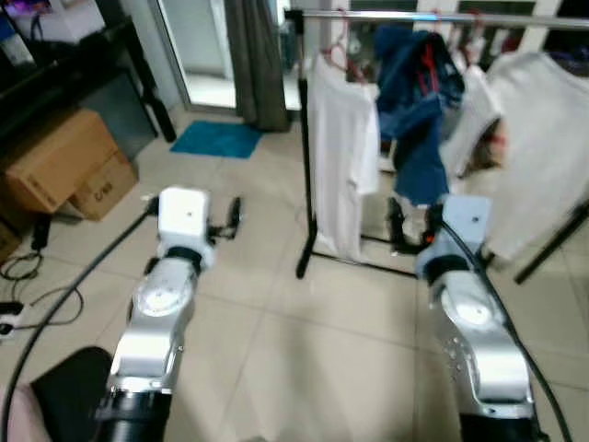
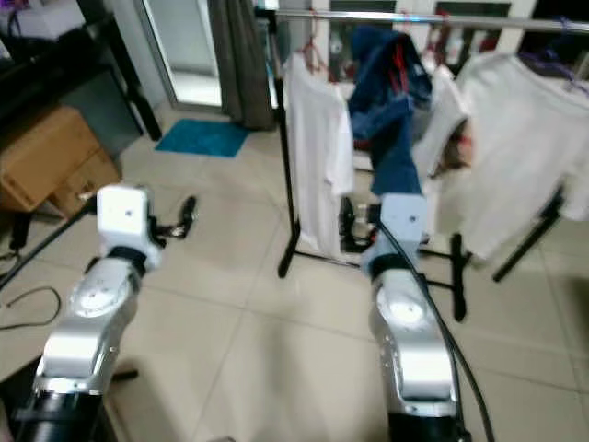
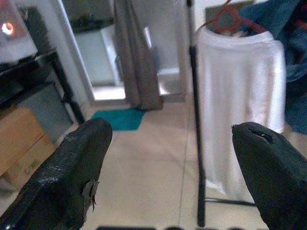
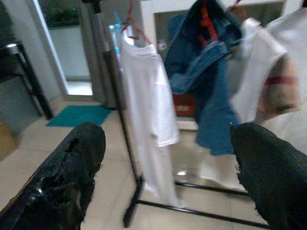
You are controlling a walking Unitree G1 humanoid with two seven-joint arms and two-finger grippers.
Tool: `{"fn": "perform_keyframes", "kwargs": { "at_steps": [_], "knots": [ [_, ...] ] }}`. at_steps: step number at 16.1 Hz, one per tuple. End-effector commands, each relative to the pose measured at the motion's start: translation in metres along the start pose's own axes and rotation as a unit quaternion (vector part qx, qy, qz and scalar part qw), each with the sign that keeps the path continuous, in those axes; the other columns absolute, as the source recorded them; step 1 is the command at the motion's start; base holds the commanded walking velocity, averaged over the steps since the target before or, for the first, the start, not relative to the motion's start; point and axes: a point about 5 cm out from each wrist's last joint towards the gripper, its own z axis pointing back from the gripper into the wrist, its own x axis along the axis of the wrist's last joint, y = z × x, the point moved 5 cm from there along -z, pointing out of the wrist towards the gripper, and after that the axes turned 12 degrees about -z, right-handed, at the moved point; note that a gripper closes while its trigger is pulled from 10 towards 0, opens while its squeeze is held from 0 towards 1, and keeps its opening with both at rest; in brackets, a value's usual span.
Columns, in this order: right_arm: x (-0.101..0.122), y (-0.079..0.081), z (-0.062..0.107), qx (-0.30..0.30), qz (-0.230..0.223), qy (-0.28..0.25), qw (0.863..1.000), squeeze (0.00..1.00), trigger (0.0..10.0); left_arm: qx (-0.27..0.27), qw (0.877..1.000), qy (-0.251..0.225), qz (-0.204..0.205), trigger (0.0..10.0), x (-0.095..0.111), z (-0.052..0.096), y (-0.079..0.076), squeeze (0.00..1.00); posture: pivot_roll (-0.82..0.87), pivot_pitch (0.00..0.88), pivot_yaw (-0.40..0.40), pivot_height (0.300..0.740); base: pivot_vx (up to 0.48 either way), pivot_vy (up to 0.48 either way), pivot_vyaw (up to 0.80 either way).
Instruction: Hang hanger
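The left gripper [image 3: 170,163] was held out in front of the robot with its two black fingers [image 3: 72,177] spread wide apart, and nothing was between them. The right gripper [image 4: 168,167] was in the same state: its fingers [image 4: 62,177] stood far from each other and held nothing. Both silver arms were raised forward at about the same height, bent a little at the elbow. The left arm [image 1: 161,304] pointed level ahead, past the left side of the rack, and the right arm [image 1: 469,313] pointed level toward the clothes on the rack.

Beyond the grippers stood a black clothes rack [image 1: 303,166] with a metal rail [image 1: 414,16] on top. A red hanger [image 3: 225,17] hung on this rail near the rack's left post and carried a white shirt [image 1: 342,157]. Just beside it hung a blue denim garment [image 1: 414,101], and further right there were more white garments [image 1: 543,138].

Further away, a teal mat [image 1: 216,138] lay on the floor before a doorway, beside a grey curtain [image 1: 253,55]. On the robot's left were cardboard boxes [image 1: 64,166] under a dark shelf [image 1: 64,55], and black cables [image 1: 37,304] lay on the tiles.
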Motion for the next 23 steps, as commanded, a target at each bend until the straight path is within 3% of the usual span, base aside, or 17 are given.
{"fn": "perform_keyframes", "kwargs": {
  "at_steps": [1, 5, 8, 9, 10, 11, 15, 18, 21, 23],
  "knots": [
    [0.005, -0.017, -0.001, -0.032, 0.034, -0.006, 0.999, 0.00, 10.0, -0.012, 1.000, -0.019, 0.001, 10.0, 0.012, -0.004, -0.009, 0.02, -0.10, 0.059, 0.099, 0.740, 0.375, 0.000, 0.00],
    [0.006, -0.007, -0.004, -0.008, 0.028, -0.005, 1.000, 0.00, 10.0, -0.029, 0.999, -0.034, -0.006, 10.0, 0.020, -0.009, -0.020, 0.02, -0.10, 0.065, 0.101, 0.740, 0.347, 0.000, 0.00],
    [0.005, -0.012, -0.004, -0.037, 0.031, -0.006, 0.999, 0.00, 10.0, -0.043, 0.998, -0.037, -0.005, 10.0, 0.021, -0.011, -0.025, 0.03, -0.10, 0.072, 0.110, 0.740, 0.335, 0.000, 0.00],
    [0.002, -0.011, -0.004, -0.028, -0.014, 0.007, 0.999, 0.00, 10.0, -0.048, 0.998, -0.038, -0.004, 10.0, 0.022, -0.011, -0.028, 0.03, -0.10, 0.076, 0.111, 0.740, 0.334, 0.000, -0.80],
    [0.001, -0.011, -0.003, -0.028, 0.006, 0.010, 1.000, 0.00, 10.0, -0.052, 0.998, -0.037, -0.004, 10.0, 0.021, -0.010, -0.030, 0.02, -0.10, 0.078, 0.109, 0.740, 0.334, 0.000, -0.80],
    [0.003, -0.011, -0.004, -0.027, 0.042, -0.004, 0.999, 0.00, 10.0, -0.051, 0.998, -0.035, 0.000, 10.0, 0.019, -0.010, -0.029, 0.02, -0.10, 0.080, 0.105, 0.740, 0.326, 0.000, -0.80],
    [0.003, -0.013, -0.005, -0.040, 0.024, -0.007, 0.999, 0.00, 10.0, -0.041, 0.999, -0.031, -0.005, 10.0, 0.016, -0.009, -0.023, 0.02, -0.09, 0.078, 0.090, 0.740, 0.311, 0.000, -0.44],
    [0.008, -0.021, -0.007, -0.071, 0.073, -0.021, 0.995, 0.00, 10.0, -0.028, 0.999, -0.030, -0.009, 10.0, 0.016, -0.008, -0.017, 0.03, -0.09, 0.075, 0.091, 0.740, 0.305, 0.000, 0.00],
    [0.010, -0.009, -0.006, -0.030, 0.045, -0.015, 0.998, 0.00, 10.0, -0.022, 0.999, -0.031, -0.013, 10.0, 0.018, -0.004, -0.014, 0.02, -0.08, 0.078, 0.076, 0.740, 0.300, 0.000, 0.00],
    [0.014, -0.002, -0.007, -0.015, 0.056, -0.025, 0.998, 0.00, 10.0, -0.008, 1.000, -0.024, -0.008, 10.0, 0.015, -0.001, -0.011, 0.02, -0.08, 0.079, 0.074, 0.740, 0.272, 0.000, 0.00]
  ]
}}
